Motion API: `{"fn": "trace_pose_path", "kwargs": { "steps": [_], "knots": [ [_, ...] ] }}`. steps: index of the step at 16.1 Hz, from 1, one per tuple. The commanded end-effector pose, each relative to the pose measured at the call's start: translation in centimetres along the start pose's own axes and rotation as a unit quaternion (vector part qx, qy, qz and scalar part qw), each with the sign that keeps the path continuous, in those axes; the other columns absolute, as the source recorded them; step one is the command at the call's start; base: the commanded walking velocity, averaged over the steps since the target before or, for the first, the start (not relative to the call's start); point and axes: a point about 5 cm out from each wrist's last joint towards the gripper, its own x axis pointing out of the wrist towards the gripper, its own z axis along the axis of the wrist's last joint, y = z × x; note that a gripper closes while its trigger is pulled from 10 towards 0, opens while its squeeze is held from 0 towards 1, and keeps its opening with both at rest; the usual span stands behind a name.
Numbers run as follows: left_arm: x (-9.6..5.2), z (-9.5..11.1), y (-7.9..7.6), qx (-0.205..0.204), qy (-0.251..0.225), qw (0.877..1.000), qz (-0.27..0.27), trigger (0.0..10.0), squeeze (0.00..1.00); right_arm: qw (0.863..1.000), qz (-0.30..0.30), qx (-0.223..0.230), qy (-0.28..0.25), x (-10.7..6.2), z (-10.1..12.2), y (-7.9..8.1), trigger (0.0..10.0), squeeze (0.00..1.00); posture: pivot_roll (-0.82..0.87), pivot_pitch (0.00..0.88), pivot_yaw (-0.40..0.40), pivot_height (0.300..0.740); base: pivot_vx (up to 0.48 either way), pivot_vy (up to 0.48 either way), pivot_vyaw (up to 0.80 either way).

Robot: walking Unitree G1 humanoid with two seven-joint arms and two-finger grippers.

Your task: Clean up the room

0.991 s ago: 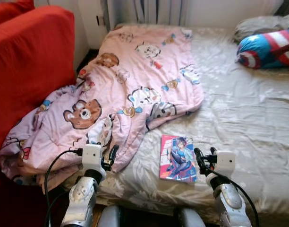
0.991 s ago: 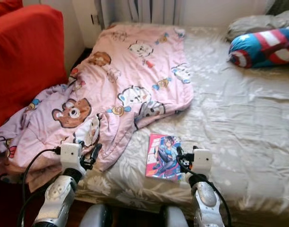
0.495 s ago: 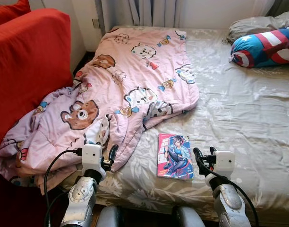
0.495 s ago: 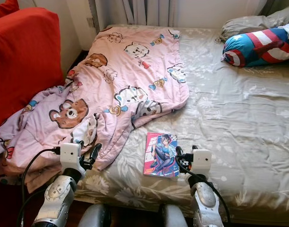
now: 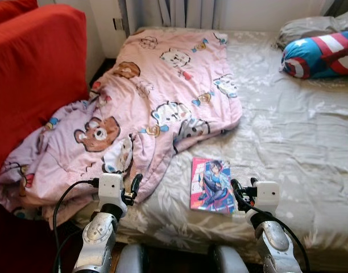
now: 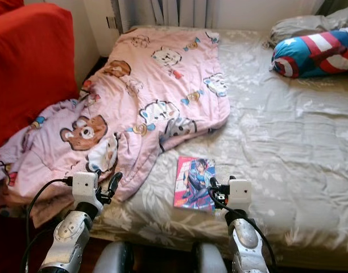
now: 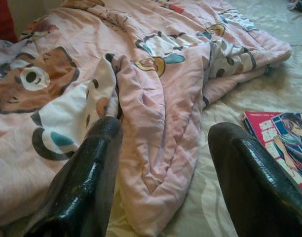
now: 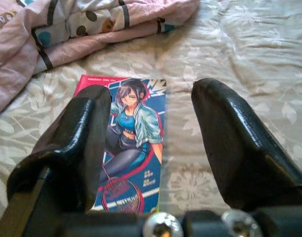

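Step in hand looks like picking up the book point(image 5: 212, 185), which lies flat on the bed point(image 5: 299, 142) near the front edge, just beside the hem of the pink blanket point(image 5: 162, 108) but apart from it. The right gripper point(image 5: 246, 192) hovers at the book's right edge, fingers spread wide with nothing between them; in the right wrist view one finger point(image 8: 84, 143) sits over the cover. The left gripper point(image 5: 131, 190) is also open and empty, aimed at the blanket fold near the bed edge. Since the book is thin and flat on a soft sheet, I'd come in low from the open right side, press one finger into the mattress to get under the edge, then close. Otherwise slide it toward the bed edge for an overhang pinch. Keep clear of the blanket hem so it doesn't snag. The glossy cover may slip, so grip deep. The blanket still hangs off the bed toward the red sofa point(image 5: 37, 74), and the striped cushion point(image 5: 322, 54) sits at the far end. Versus the earlier frames, the whole view shifts slightly, which is camera motion. Book, blanket and both grippers keep the same relative layout, with no contact yet.
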Motion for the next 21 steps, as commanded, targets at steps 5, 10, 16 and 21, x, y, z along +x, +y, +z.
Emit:
{"fn": "trace_pose_path", "kwargs": {
  "steps": [5,10,16,21],
  "knots": [
    [-0.3,-0.1,0.1,-0.003,-0.002,1.0,0.003,10.0,0.0,1.0,-0.001,0.006,0.015,-0.4,-0.8,-0.1,10.0,0.0,-0.01,0.138,0.001,0.61,0.0,0.0,0.0],
    [-0.3,-0.1,-0.1,-0.002,0.002,1.0,0.0,10.0,0.0,1.0,0.004,0.011,0.025,-0.3,-1.2,0.1,10.0,0.0,0.0,0.143,0.004,0.61,0.0,0.0,0.0],
    [-0.9,0.3,-0.1,0.006,-0.002,1.0,-0.009,10.0,0.0,0.998,0.003,0.03,0.052,1.6,-1.1,0.6,10.0,0.0,0.07,0.198,0.02,0.61,0.0,0.0,0.0],
    [-3.4,0.9,0.4,0.015,0.0,1.0,-0.007,10.0,0.0,0.999,-0.004,0.042,0.03,3.9,1.5,1.0,10.0,0.0,0.13,0.285,0.045,0.61,0.0,0.0,0.0]
  ]
}}
